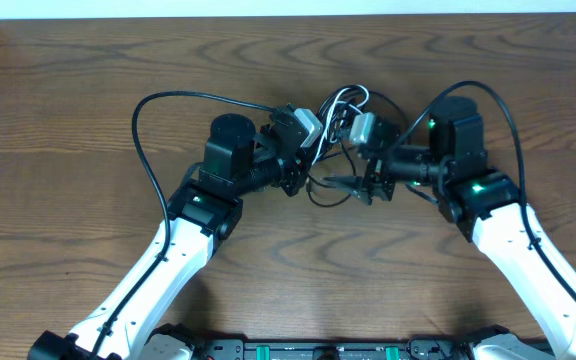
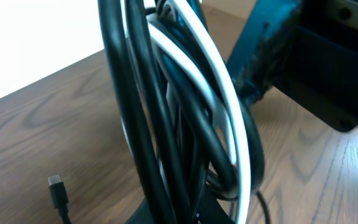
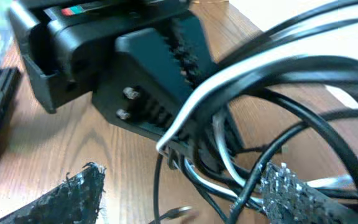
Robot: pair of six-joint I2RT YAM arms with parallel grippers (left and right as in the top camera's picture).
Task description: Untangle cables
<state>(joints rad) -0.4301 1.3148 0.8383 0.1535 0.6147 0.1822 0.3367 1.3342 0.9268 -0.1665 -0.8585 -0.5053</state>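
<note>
The cables (image 1: 340, 108), a knot of thin black cords and one white, hang between my two grippers at mid-table. My left gripper (image 1: 296, 168) is shut on the bundle. In the left wrist view the cables (image 2: 185, 106) fill the middle, rising from the left gripper (image 2: 179, 214), and a loose plug (image 2: 55, 184) lies on the wood. My right gripper (image 1: 361, 186) faces it from the right. In the right wrist view the right gripper (image 3: 185, 196) stands open, its fingers (image 3: 73, 196) wide apart. Black and white cables (image 3: 229, 168) run between them, one black cord against the right finger.
The wooden table (image 1: 68, 90) stretches bare to the left and far side. Each arm's thick black cable arcs above it, one on the left (image 1: 148, 110) and one on the right (image 1: 498, 105). The left gripper's black body (image 3: 135, 74) sits close in front of my right fingers.
</note>
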